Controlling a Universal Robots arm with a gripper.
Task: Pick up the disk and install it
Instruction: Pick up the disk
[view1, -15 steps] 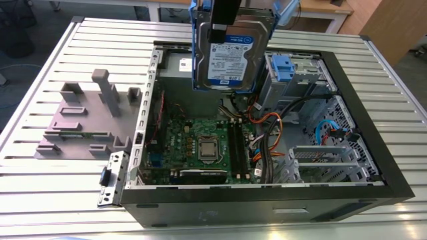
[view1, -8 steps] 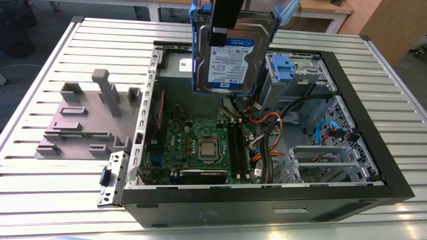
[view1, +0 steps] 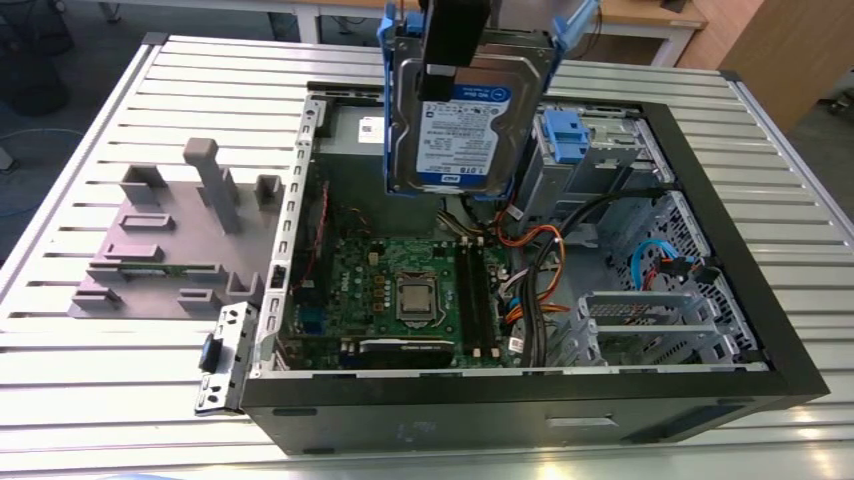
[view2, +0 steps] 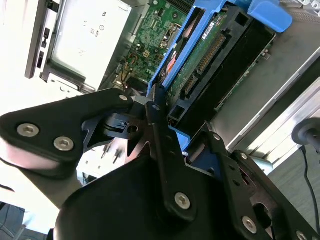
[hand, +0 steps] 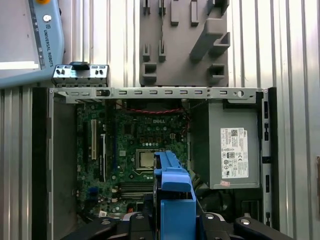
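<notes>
A slatted metal table (view1: 80, 410) is being lit brightly beneath the gripper (view1: 451, 70); behind it, a wooden desk (view1: 627, 14) and dark floor (view1: 54, 110) are being seen.

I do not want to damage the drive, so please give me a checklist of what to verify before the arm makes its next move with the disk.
1. Grip: ok. The gripper is shut on the disk, which hangs upright.
2. Clear of the grey holder: ok. It stands apart, at the exterior view's left.
3. Case open: ok. The motherboard is exposed.
4. Drive bay free: cannot tell. The disk hides part of it.
5. Cables out of the path: cannot tell. They lie loose beside the bay.
</notes>
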